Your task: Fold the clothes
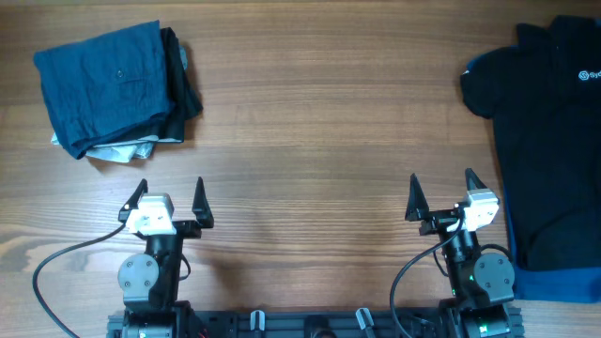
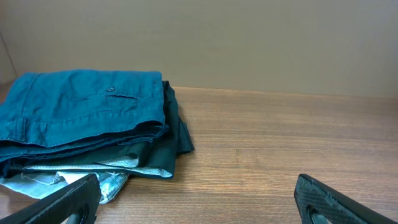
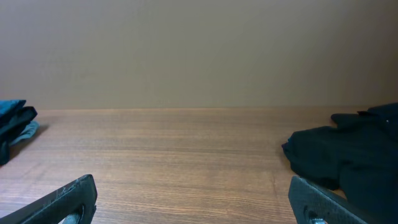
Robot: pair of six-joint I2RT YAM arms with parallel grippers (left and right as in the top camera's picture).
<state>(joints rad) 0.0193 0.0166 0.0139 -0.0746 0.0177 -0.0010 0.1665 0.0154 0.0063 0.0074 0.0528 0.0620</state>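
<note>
Clothes [image 1: 549,160]: one pile folded, polo outstanding

Item 1. Folded stack [image 1: 113,89], far left of the table [image 1: 310,122]. A blue garment [image 2: 81,106] lies on top, a dark one sits under it, and pale fabric [image 2: 37,180] shows at the bottom. Judged complete.

Item 2. Black polo shirt [image 1: 554,113], at the right edge, lying flat and partly out of the overhead view. Its white chest logo [image 1: 588,75] faces up. A blue layer [image 1: 554,282] peeks out beneath its near hem. Judged not yet folded.

Item 3. Left gripper [image 1: 170,188], at the near edge, jaws wide apart, empty, near the stack but clear of it.

Item 4. Right gripper [image 1: 441,180], at the near edge, jaws wide apart, empty, beside the polo without touching it.

Status: partway through. The polo and whatever lies under it remain.
</note>
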